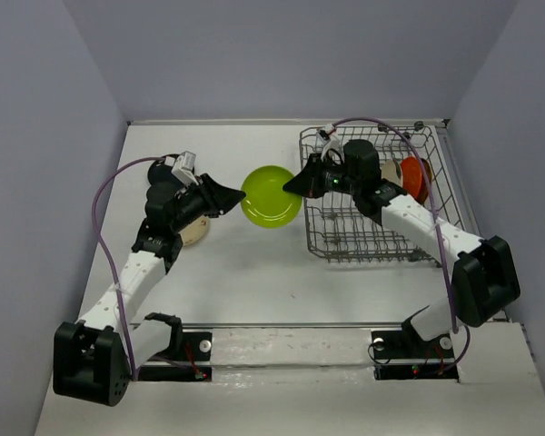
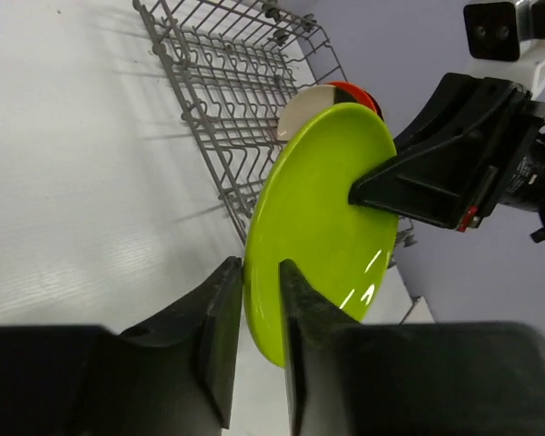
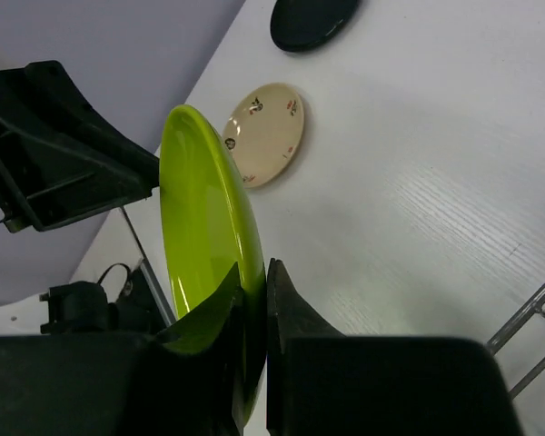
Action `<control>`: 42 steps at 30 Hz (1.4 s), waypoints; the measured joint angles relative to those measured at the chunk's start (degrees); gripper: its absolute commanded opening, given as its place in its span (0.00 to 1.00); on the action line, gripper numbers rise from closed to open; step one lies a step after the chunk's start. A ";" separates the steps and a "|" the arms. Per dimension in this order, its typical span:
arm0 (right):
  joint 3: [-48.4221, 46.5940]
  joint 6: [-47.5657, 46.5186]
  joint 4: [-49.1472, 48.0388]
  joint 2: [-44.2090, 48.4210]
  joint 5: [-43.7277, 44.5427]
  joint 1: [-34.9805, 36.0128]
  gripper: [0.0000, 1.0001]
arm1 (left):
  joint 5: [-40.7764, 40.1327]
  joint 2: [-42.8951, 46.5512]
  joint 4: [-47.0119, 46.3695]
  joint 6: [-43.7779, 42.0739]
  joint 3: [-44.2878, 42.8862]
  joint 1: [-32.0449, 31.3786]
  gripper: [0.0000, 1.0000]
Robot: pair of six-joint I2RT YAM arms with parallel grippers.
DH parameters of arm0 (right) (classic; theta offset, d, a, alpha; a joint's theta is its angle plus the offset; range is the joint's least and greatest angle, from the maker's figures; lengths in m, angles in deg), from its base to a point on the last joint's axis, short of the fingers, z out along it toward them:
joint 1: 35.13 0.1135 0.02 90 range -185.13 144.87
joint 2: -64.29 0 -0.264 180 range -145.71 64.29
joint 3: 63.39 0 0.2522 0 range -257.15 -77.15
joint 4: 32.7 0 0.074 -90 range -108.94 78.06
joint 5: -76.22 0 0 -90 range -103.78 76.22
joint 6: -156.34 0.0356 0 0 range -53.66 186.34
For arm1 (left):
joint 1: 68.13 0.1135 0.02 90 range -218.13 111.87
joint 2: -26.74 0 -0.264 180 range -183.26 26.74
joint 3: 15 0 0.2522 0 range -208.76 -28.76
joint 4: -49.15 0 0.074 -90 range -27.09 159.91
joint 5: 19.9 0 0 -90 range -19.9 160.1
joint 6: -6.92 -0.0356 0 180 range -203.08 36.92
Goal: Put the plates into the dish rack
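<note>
Hanging clear of the white table (image 1: 245,282), roughly level: lime green plate (image 1: 271,195), bridging the gap between both arms. Position just left of the dish rack (image 1: 372,247), outside its wire wall, not among the tines.

Reaching out past the rack's left wall, right gripper (image 1: 293,187). Jaws closed tight on the plate's right-hand rim, one pad flat against each face in the right wrist view. Firm hold on the plate.

At the opposite rim, left gripper (image 1: 240,199). Jaws astride the plate's edge, parted only narrowly, rim lying between them in the left wrist view. Pressing the plate or merely flanking it: cannot tell.

Plate tilted slightly, concave face toward the top camera, glossy highlights along the lower rim.

Inside the rack, far right corner: cream plate with dark patch (image 1: 392,171) and orange plate (image 1: 416,178), both upright among the tines, close side by side, orange one nearer the right wall. Touching or not: cannot tell.

Flat on the table, well left of the rack: cream plate with small floral marks (image 3: 265,134), partly hidden under the left arm in the top view. Beyond it and apart from it, black plate (image 3: 313,20), cut off by the edge of the right wrist view.

Looping from base to wrist along the left arm: purple cable (image 1: 98,213).
</note>
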 measured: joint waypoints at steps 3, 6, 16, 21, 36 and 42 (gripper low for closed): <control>0.35 -1.03 0.96 1.60 3.21 0.28 0.07 | 1.14 1.22 0.26 -1.03 -0.13 -0.26 0.88; 1.22 -3.48 4.07 5.49 9.99 -0.94 0.07 | 1.27 3.72 4.02 -4.22 -1.62 -0.70 0.99; 1.20 -21.46 11.65 12.59 56.35 -7.98 0.07 | -1.20 9.20 11.78 -13.35 -2.40 -0.72 0.99; 1.18 -28.59 12.70 8.26 66.69 -12.26 0.07 | -1.14 9.25 13.46 -14.69 -2.40 -1.53 0.99; 0.76 -37.27 13.35 -2.38 71.43 -12.48 0.07 | -1.36 9.38 14.51 -16.00 -2.40 -3.54 0.99; 0.76 -37.22 13.86 -5.31 69.92 -12.57 0.07 | -1.99 9.38 14.58 -16.00 -2.40 -3.54 0.99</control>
